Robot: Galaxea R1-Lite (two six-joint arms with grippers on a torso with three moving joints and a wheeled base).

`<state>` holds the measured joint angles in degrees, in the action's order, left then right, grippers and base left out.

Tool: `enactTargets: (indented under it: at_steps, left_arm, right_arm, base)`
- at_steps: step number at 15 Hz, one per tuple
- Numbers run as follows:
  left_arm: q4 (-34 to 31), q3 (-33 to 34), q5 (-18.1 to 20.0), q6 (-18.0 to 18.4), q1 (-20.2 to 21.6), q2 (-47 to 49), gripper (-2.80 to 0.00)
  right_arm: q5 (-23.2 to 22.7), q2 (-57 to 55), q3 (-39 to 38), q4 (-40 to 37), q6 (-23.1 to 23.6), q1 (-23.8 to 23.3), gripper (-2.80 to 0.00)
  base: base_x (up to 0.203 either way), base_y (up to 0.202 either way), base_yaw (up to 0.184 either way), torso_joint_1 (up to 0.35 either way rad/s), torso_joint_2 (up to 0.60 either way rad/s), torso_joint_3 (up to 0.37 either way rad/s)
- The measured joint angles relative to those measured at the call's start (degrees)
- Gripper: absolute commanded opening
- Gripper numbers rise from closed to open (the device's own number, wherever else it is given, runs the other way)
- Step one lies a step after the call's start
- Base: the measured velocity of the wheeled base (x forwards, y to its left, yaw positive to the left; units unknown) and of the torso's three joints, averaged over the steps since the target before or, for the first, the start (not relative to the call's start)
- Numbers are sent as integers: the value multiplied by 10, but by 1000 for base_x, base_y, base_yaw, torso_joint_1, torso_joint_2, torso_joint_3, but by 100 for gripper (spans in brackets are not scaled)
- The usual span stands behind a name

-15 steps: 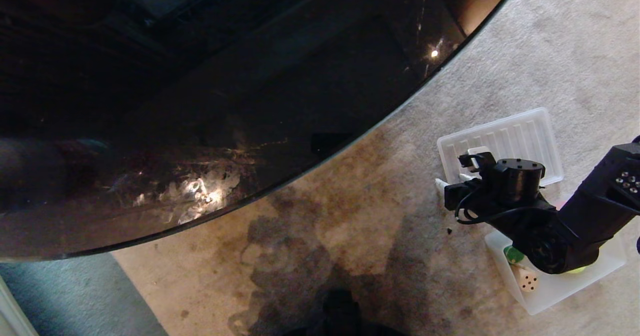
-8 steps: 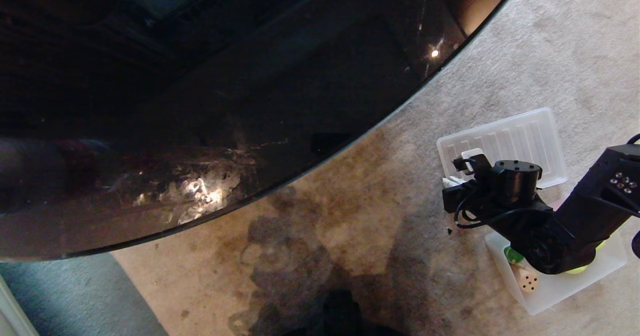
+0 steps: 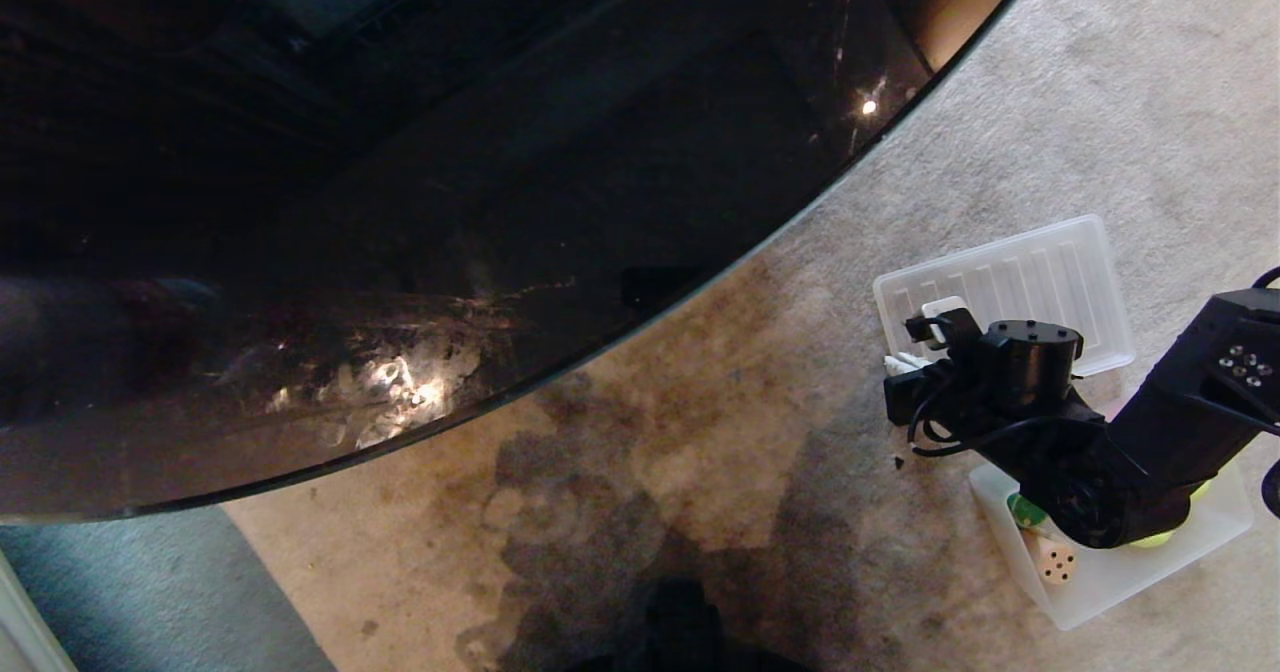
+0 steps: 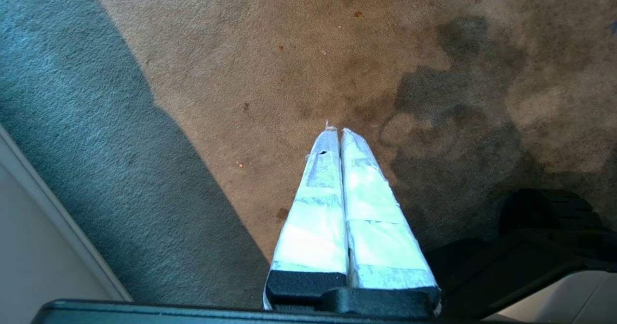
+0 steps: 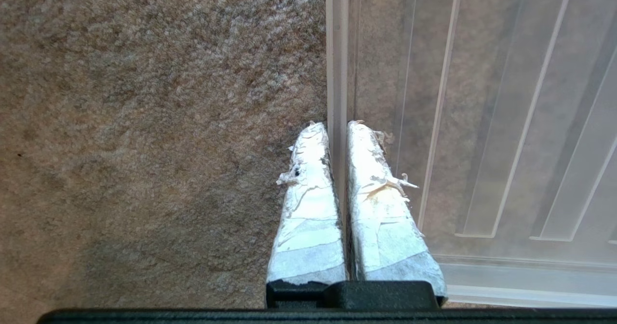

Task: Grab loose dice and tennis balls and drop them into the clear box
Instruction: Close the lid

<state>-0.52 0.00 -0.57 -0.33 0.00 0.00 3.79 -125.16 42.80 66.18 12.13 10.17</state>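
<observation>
The clear box [image 3: 1120, 592] sits on the carpet at the lower right, half hidden under my right arm. Inside it I see a tan die [image 3: 1055, 562], a green die [image 3: 1025, 509] and a sliver of a yellow-green tennis ball [image 3: 1150, 540]. No loose dice or balls show on the floor. My right gripper [image 3: 903, 362] [image 5: 337, 124] is down at the near left corner of the flat ribbed lid [image 3: 1040, 272] [image 5: 482, 121], shut on the lid's rim, one finger on each side of it. My left gripper [image 4: 336, 131] hangs shut and empty over bare carpet.
A dark glossy round tabletop [image 3: 400, 202] fills the upper left of the head view. Stained beige carpet [image 3: 700, 432] lies between it and the box. A blue-grey carpet strip [image 3: 150, 592] and a pale wall edge [image 4: 38, 227] are at the left.
My right gripper's fingers, spread apart a second ago, have closed onto the lid's edge. The lid has shifted slightly. The left arm is still.
</observation>
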Motion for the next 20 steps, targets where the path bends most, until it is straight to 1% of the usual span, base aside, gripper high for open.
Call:
enactTargets:
  at_steps: [3, 6, 8, 11, 16, 18, 20]
  left_arm:
    - [0, 0, 0, 0, 0, 0, -280]
    - [0, 0, 0, 0, 0, 0, -280]
    - [0, 0, 0, 0, 0, 0, -280]
    - [0, 0, 0, 0, 0, 0, -280]
    - [0, 0, 0, 0, 0, 0, -280]
    - [0, 0, 0, 0, 0, 0, -280]
    - [0, 0, 0, 0, 0, 0, -280]
  right_arm:
    - [0, 10, -6, -17, 12, 0, -280]
    - [-1, 90, -32, -88, 39, 0, -280]
    - [0, 142, -46, -121, 54, 0, -280]
    - [1, 174, -52, -124, 56, 0, -280]
    - [1, 188, -54, -130, 59, 0, -280]
    - [1, 216, -59, -165, 67, 0, -280]
    - [2, 275, -65, -204, 76, 0, -280]
  base:
    - [0, 0, 0, 0, 0, 0]
    - [0, 0, 0, 0, 0, 0]
    - [0, 0, 0, 0, 0, 0]
    - [0, 0, 0, 0, 0, 0]
    - [0, 0, 0, 0, 0, 0]
    - [0, 0, 0, 0, 0, 0]
    - [0, 0, 0, 0, 0, 0]
